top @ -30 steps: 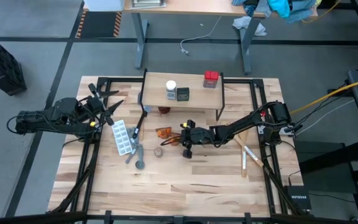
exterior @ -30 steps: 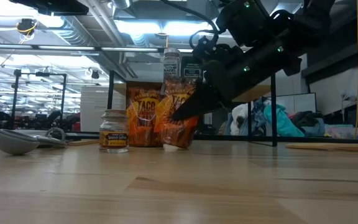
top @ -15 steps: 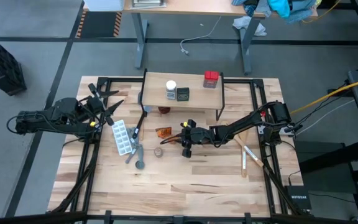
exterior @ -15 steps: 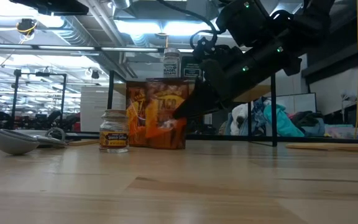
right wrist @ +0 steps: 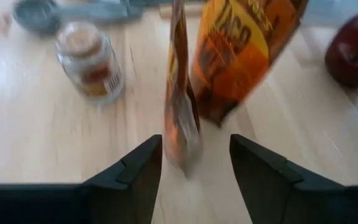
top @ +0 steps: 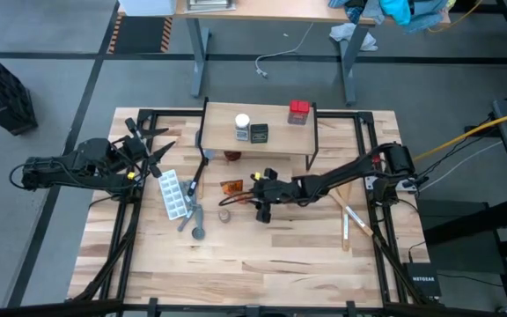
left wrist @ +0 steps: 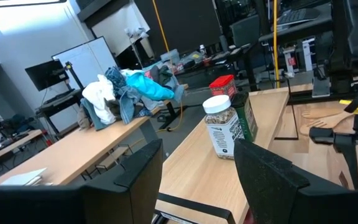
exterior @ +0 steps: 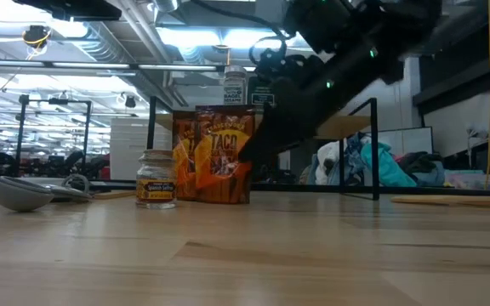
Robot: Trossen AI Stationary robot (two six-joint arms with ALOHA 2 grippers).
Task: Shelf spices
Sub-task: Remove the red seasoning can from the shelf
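Observation:
An orange taco spice packet (exterior: 225, 155) stands upright on its bottom edge on the table, and a second packet (exterior: 187, 157) stands close behind it. My right gripper (right wrist: 194, 143) is open. Its fingers stand on either side of the near packet (right wrist: 180, 93) with a gap on each side. A small brown-capped jar (right wrist: 91, 59) stands on the table beside the packets. On the shelf (top: 275, 139) stand a white-capped jar (top: 242, 126), a dark tin (top: 259, 133) and a red-topped box (top: 299, 111). My left gripper (left wrist: 197, 168) waits open at the table's left edge.
A pale grey tray-like utensil (top: 173, 194) and a grey spoon (top: 197, 231) lie left of the jar. Wooden spatulas (top: 350, 216) lie toward the table's right edge. A dark red round thing (top: 231, 156) sits under the shelf's front edge. Bare planks stretch along the near side.
My right gripper has opened and let go of the near taco packet. The packet was tilted in the hold and now stands upright on the table. The gripper has tipped a little more steeply downward and drawn slightly up and away from the packet.

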